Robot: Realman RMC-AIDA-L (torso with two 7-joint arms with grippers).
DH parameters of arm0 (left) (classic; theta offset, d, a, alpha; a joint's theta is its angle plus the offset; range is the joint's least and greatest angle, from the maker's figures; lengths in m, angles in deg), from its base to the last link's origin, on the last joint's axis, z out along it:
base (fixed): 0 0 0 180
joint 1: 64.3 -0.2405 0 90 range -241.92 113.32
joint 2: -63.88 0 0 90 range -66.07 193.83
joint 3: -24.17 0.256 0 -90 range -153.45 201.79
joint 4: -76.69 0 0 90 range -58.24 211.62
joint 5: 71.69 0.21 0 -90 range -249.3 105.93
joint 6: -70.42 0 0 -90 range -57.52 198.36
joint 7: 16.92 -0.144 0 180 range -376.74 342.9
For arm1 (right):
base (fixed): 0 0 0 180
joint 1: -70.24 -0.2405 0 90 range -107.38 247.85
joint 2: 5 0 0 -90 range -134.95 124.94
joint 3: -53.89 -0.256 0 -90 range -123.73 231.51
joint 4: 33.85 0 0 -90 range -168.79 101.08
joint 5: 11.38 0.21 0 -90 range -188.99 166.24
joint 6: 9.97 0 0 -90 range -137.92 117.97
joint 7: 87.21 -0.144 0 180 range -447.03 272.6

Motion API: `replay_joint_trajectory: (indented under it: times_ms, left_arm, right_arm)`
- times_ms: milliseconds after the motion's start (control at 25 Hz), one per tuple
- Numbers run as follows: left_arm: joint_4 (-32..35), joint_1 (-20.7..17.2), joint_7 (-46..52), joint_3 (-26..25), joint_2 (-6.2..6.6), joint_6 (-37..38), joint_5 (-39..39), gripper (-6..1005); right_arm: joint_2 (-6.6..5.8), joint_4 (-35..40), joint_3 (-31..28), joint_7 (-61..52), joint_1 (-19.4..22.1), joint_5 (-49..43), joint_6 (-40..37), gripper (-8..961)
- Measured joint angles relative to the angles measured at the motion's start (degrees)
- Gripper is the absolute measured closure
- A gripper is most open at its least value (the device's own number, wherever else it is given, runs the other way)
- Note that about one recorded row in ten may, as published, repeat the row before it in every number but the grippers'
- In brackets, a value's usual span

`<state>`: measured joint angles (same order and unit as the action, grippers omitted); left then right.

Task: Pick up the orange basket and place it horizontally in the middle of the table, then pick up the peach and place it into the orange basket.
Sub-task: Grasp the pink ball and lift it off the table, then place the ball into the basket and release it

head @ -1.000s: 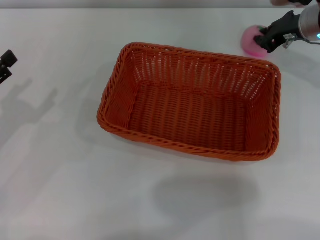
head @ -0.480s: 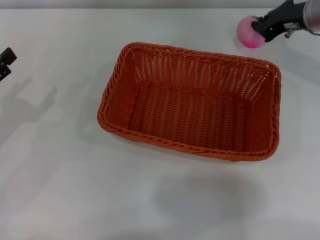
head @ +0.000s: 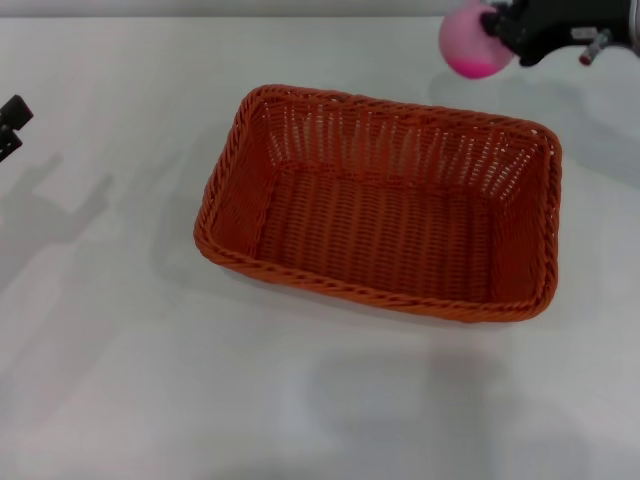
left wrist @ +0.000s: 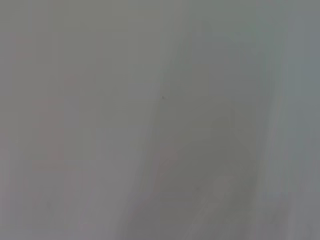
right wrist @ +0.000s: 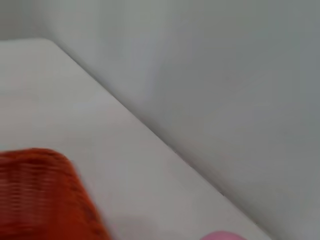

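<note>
One basket [head: 385,200] sits in the middle of the table [head: 120,350] in the head view, lying long-ways and empty inside. The right gripper [head: 500,28] is up at the far right, past the basket's back rim, and it is squeezing the peach [head: 470,40]. The peach is off the table and not over the basket. The left gripper [head: 10,125] waits at the left edge, well apart from the basket; I cannot tell how its fingers stand. Left wrist view is only blurry grey. Right wrist view shows one basket corner [right wrist: 47,195], bare table [right wrist: 125,145], and a bit of the peach [right wrist: 222,235].
</note>
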<state>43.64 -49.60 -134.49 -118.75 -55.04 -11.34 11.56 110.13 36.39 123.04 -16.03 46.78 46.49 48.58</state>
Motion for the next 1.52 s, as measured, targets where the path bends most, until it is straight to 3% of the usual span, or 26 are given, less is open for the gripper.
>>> replay_joint_trajectory:
  times_ms: [200,560,1200,1520]
  left_arm:
    - [0.0,0.0,-0.09,0.15,0.0,0.5,-0.03,208]
    - [0.0,0.08,-0.12,-0.04,0.0,0.56,-0.17,207]
    - [0.71,0.94,-0.14,0.19,-0.02,0.64,-0.17,207]
    - [0.7,0.72,-0.37,0.19,-0.09,0.62,-0.11,207]
  right_arm:
    - [-0.06,0.03,0.63,4.34,1.59,6.21,7.93,902]
    - [-0.09,-0.75,1.71,8.92,3.23,8.47,18.74,898]
    - [-0.09,-7.2,2.58,13.77,2.35,10.11,23.75,890]
    - [-0.1,-7.95,0.14,14.22,3.01,12.22,23.52,606]
